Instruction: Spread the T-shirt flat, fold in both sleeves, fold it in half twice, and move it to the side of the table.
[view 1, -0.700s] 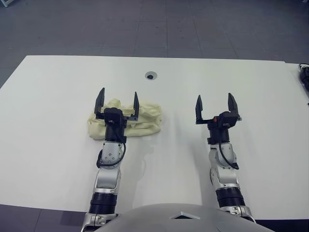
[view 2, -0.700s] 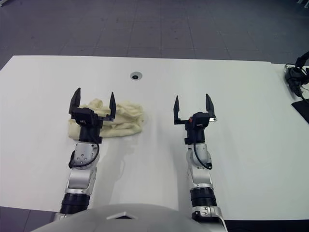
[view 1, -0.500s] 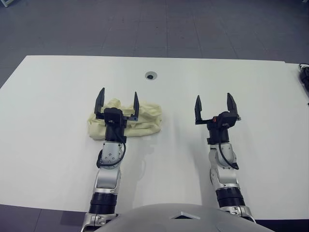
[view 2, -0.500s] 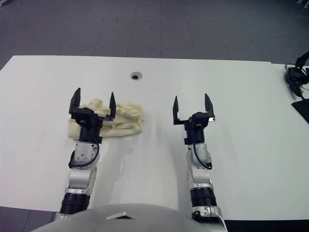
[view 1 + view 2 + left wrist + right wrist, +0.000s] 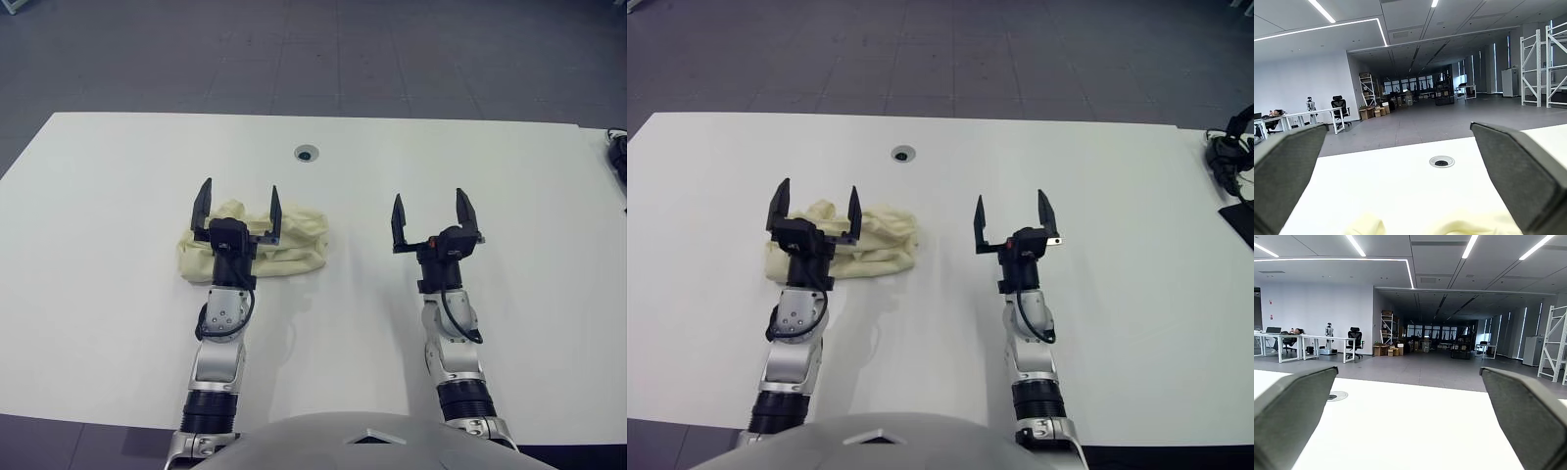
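- Left end effector [image 5: 241, 186] first: you have it released, its two black, wedge-shaped fingers spread wide and pointing away from you, poised over the near side of the T-shirt.
- You see the T-shirt [image 5: 299, 240] left of centre on the worktop [image 5: 118, 196]. It is not spread out. It lies as a pale yellow, soft bundle, crumpled into rounded folds and wrinkles, wider than it is deep. Its sleeves and neckline cannot be told apart.
- Your left wrist view catches a rumpled edge of that cloth low between the fingers.
- Your worktop is white, smooth and matt. A small round cable port [image 5: 307, 153] with a metal rim sits beyond the T-shirt, apart from it.
- Your right end effector [image 5: 428, 195] is likewise released, fingers wide apart, over bare worktop well to the right of the T-shirt.
- Dark cables [image 5: 1225, 162] lie at the far right edge.
- Compared with 0.7 s ago, your right end effector has drifted slightly to the left. The left one and the T-shirt are as they were.
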Controlling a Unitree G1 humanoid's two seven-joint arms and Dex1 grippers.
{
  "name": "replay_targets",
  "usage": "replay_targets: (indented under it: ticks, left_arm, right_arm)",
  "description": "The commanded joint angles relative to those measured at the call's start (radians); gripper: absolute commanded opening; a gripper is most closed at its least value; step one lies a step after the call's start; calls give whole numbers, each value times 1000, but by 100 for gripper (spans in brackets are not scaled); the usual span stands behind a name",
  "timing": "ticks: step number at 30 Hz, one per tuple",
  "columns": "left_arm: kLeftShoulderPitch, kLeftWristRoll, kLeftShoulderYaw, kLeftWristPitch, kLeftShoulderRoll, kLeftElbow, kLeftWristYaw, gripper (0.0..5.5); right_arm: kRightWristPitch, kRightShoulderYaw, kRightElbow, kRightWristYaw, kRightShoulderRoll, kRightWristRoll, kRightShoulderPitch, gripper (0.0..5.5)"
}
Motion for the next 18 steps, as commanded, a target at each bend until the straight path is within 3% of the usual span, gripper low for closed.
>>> replay_targets:
  ticks: [1,18]
  left_arm:
    - [-3,-7,0,1,3,-5,-5,539]
    - [-5,-4,2,3,4,-3,-2,539]
  right_arm:
    - [13,-1,2,2,-3,1,0,540]
    - [12,5,5,11,-2,3,0,540]
